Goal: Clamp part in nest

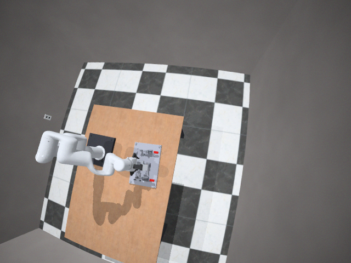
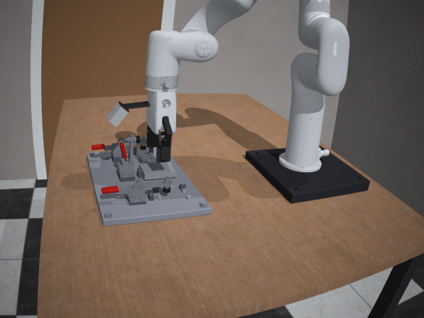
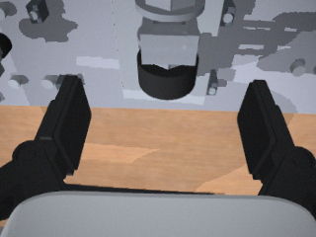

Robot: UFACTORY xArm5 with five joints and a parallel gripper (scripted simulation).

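Note:
The grey part point(image 2: 160, 175) point(image 3: 130, 49) lies in the middle nest of the fixture plate point(image 2: 154, 215) and looks flat; any small gap at its blocks cannot be told. The middle clamp point(image 2: 126, 169) stands open, its bar upright and its red handle point(image 2: 123, 150) raised. The clamp's black tip point(image 3: 168, 84) shows in front of the part in the wrist view. My gripper point(image 1: 134, 164) point(image 2: 158, 154) point(image 3: 164, 97) is open and empty, its fingers just above the part's end far from the clamp. In the top view the arm and wrist camera hide most of the part.
The near clamp point(image 2: 136, 195) and far clamp point(image 2: 118, 152) have low red handles and roughly level bars, on either side of the middle nest. The near nest holds no part. The black robot base plate point(image 2: 328, 191) stands on the wooden table point(image 2: 239, 256) to the right.

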